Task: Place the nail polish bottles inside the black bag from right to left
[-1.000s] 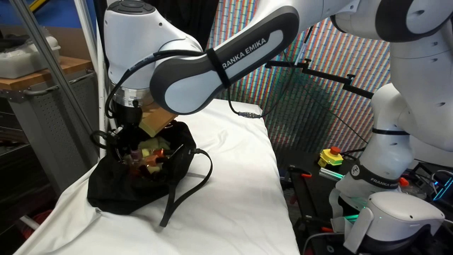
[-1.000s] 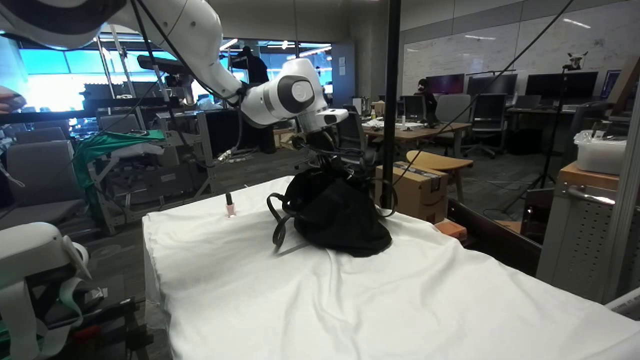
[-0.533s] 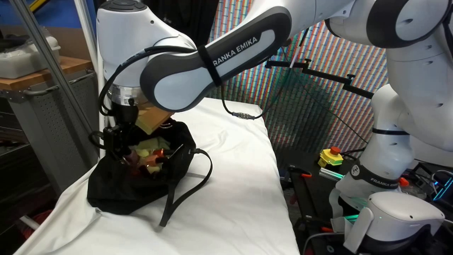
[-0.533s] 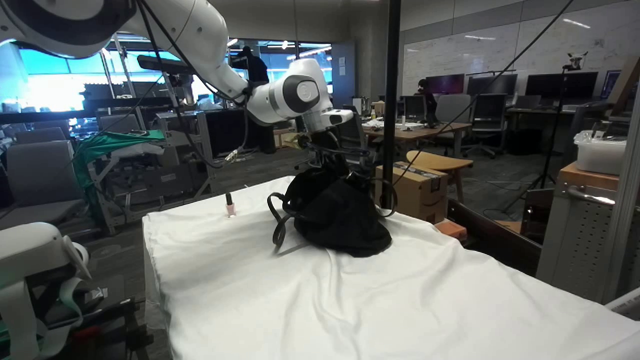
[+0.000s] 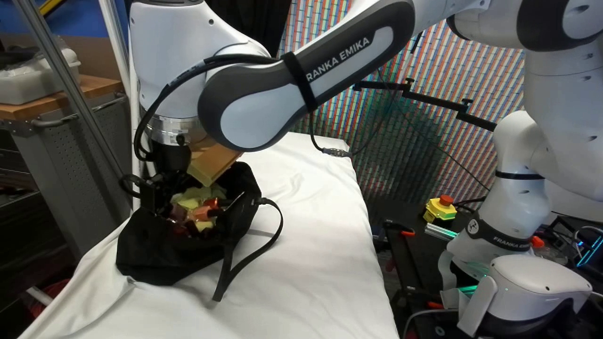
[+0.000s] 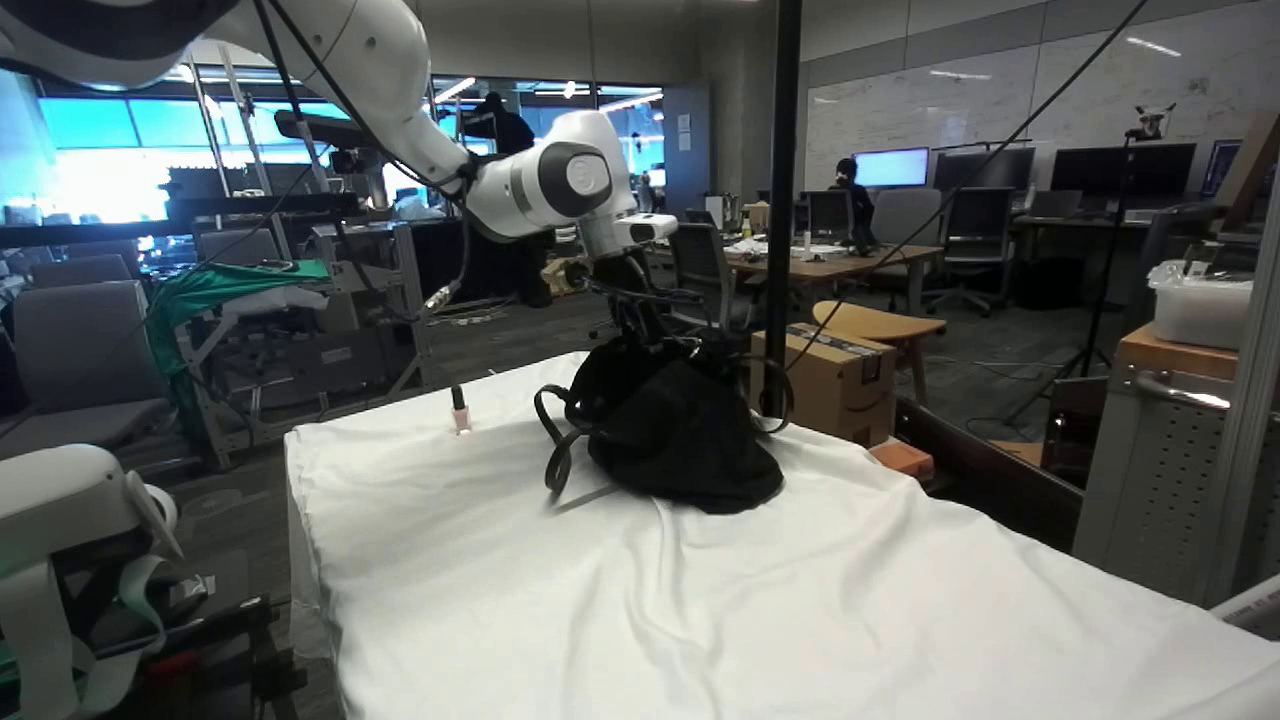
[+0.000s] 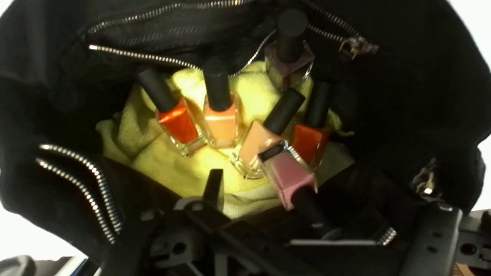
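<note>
The slouchy black bag (image 6: 690, 440) stands with its mouth up on the white-clothed table. In the wrist view several nail polish bottles lie on its yellow lining: a red bottle (image 7: 178, 122), an orange bottle (image 7: 221, 120), a peach bottle (image 7: 256, 143), a red-orange bottle (image 7: 308, 140) and a dark mauve bottle (image 7: 288, 63). A pink bottle (image 7: 289, 174) rests against the peach one, cap towards me. My gripper (image 7: 326, 197) is at the bag's mouth, open wide, its fingers (image 7: 215, 186) apart from the pink bottle. Outside, a pale pink bottle (image 6: 460, 412) stands upright on the table.
A bag strap (image 5: 271, 245) trails over the white cloth (image 5: 311, 235). Beyond the table's edge are a cardboard box (image 6: 835, 385) and a black upright pole (image 6: 785, 200). The bag's zipped rim (image 7: 153, 58) surrounds the opening.
The gripper has opened and the pink bottle has come loose, tipping down among the others in the bag. The arm has shifted slightly. The bag and the bottle on the table stayed put.
</note>
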### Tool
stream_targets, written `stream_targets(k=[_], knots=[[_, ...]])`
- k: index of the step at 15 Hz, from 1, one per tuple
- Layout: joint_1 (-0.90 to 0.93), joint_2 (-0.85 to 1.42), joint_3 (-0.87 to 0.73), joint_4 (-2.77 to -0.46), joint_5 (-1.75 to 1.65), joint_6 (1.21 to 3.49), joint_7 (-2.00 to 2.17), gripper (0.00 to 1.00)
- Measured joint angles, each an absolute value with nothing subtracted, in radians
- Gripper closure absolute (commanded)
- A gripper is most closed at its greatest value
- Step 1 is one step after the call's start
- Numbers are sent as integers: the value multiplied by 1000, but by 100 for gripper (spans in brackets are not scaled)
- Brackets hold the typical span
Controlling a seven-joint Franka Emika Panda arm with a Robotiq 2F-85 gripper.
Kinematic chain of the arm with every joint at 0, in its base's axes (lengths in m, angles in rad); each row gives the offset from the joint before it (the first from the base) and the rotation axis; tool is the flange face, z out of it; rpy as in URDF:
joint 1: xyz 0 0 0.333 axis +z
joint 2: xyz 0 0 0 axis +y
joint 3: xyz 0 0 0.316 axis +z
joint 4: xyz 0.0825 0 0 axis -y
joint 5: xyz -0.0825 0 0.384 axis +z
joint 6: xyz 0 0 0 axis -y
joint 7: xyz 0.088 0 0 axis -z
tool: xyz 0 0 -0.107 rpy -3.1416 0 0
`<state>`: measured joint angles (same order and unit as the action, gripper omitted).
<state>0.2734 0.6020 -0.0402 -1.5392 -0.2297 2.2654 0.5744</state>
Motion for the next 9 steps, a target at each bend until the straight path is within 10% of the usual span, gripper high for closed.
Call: stream_targets(k=[9], knots=[[415, 416, 43, -1823, -232, 2276, 747, 0]])
